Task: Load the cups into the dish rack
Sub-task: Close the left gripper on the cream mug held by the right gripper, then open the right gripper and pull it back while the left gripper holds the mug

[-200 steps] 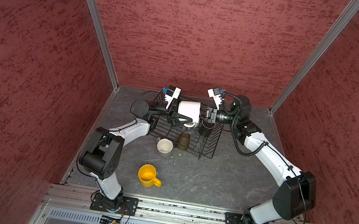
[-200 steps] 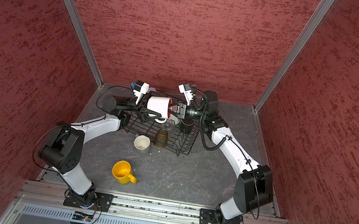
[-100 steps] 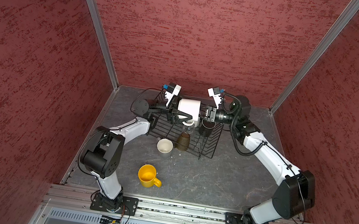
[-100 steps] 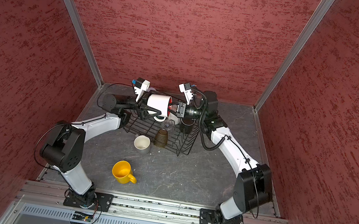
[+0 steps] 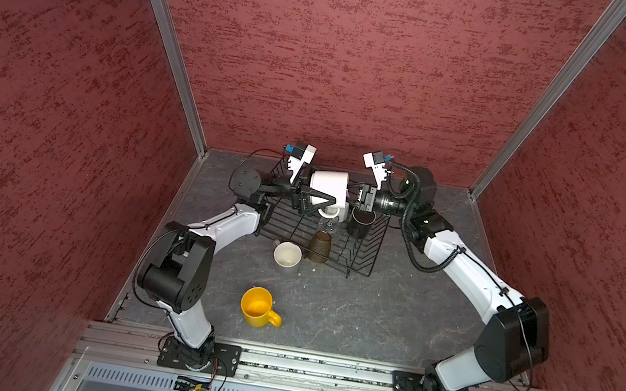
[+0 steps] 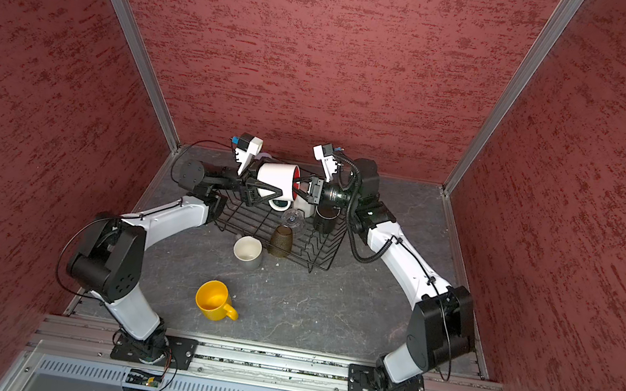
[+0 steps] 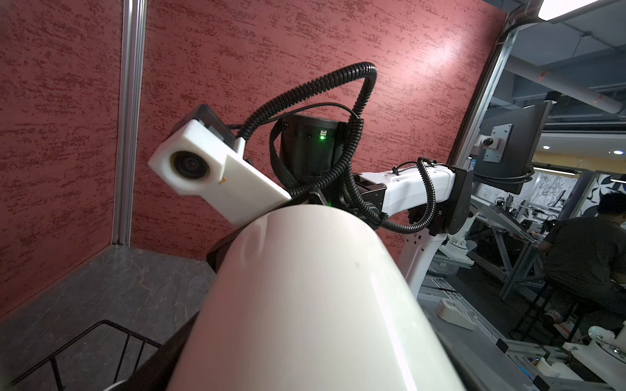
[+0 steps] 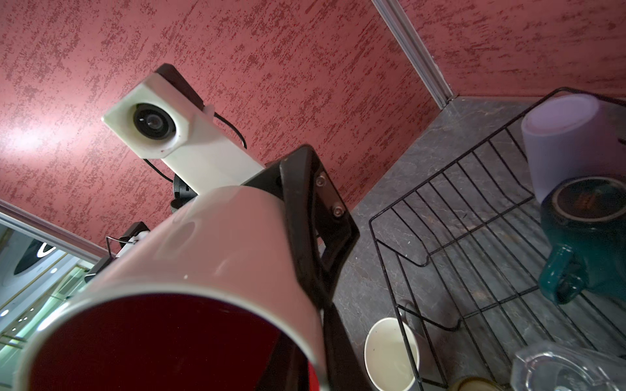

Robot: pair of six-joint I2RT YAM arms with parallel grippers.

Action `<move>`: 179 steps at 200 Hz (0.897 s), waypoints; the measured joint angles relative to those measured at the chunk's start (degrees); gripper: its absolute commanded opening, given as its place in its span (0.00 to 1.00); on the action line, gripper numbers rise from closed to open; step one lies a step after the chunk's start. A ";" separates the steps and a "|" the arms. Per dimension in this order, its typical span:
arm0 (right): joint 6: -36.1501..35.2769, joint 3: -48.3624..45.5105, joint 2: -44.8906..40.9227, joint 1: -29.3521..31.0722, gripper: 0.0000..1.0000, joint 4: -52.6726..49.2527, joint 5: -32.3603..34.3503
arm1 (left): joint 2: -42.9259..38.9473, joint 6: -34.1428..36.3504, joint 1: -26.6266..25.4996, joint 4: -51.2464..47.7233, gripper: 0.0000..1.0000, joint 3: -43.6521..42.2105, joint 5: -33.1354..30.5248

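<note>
The left gripper (image 5: 324, 195) has moved a little toward the back in the past second, and with it the white mug. It hangs on its side in the air above the far part of the dish rack (image 5: 366, 250), caught between the two arms. The base points toward the left gripper and the red inside faces the right gripper (image 5: 350, 197).

The left jaws stand wide and straddle the mug's body, one black finger lying flat along its wall, so this arm grips the mug. The right fingertips sit at the mug's rim. Whether they pinch it or have let go cannot be told from these views.

The mug looks like glazed ceramic: stiff, fairly heavy for its size, slick under the pads, and likely to chip if it falls onto the wires. The broad hold across the body looks safer than a pinch on the thin rim.

An amber tumbler (image 5: 319, 246), a clear glass (image 5: 327, 224) and a black mug (image 5: 360, 222) already sit in the rack. The right wrist view adds a teal mug (image 8: 582, 237) and a lavender cup (image 8: 569, 135). A grey cup (image 5: 288, 253) stands just beside the rack's near edge. A yellow mug (image 5: 258, 308) waits well apart on the table (image 5: 347, 319).
</note>
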 measured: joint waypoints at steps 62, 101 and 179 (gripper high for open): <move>-0.66 -0.31 -0.50 -0.37 0.26 0.90 1.49 | -7.26 14.10 1.03 -19.87 0.00 -0.28 -2.60; -0.83 -0.85 -0.61 -0.94 0.36 0.35 3.13 | -7.50 18.01 1.53 -27.69 0.00 0.24 -3.06; -6.14 -4.04 -9.97 -4.92 0.75 -11.56 21.55 | -10.08 29.24 4.55 -56.74 0.00 6.05 -11.08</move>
